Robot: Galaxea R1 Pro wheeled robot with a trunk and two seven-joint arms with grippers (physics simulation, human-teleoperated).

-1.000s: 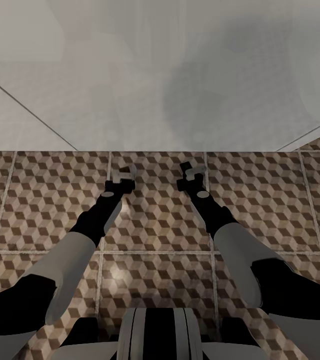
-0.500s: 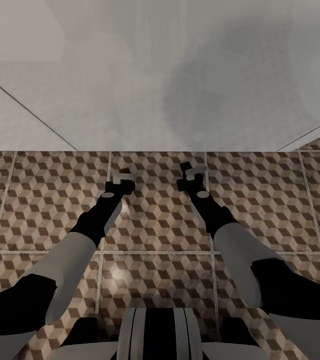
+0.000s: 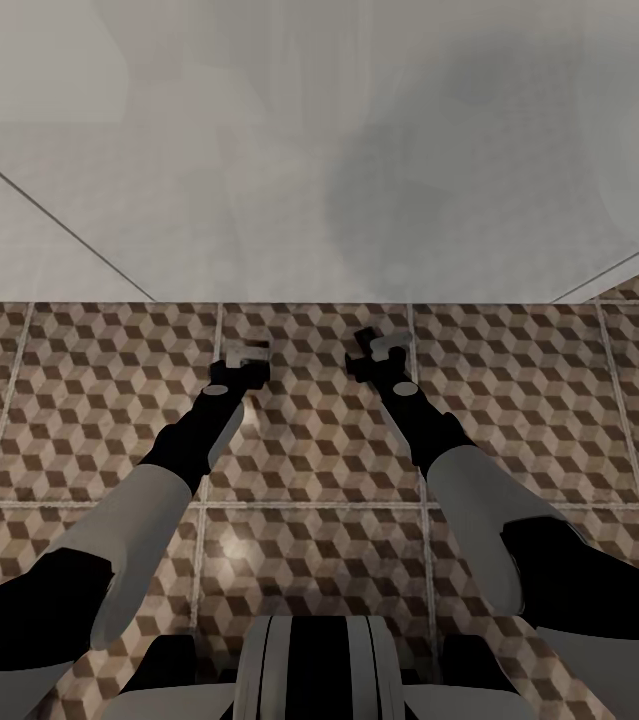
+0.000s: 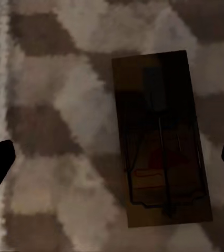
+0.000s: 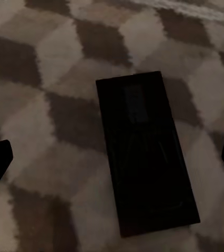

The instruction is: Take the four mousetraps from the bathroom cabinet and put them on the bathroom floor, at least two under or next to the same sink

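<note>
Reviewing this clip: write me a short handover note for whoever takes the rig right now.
Left gripper: open, hanging low over the floor tiles, holding nothing. A mousetrap lies flat on the tiles between its fingers, seen in the left wrist view.
Right gripper: open, also empty, with a second mousetrap lying flat below it in the right wrist view.
Done: two traps are on the patterned floor, near the foot of a pale surface.
Left: the frames do not show the other two traps, the cabinet or the sink, so check whether these two sit beside the sink.
</note>
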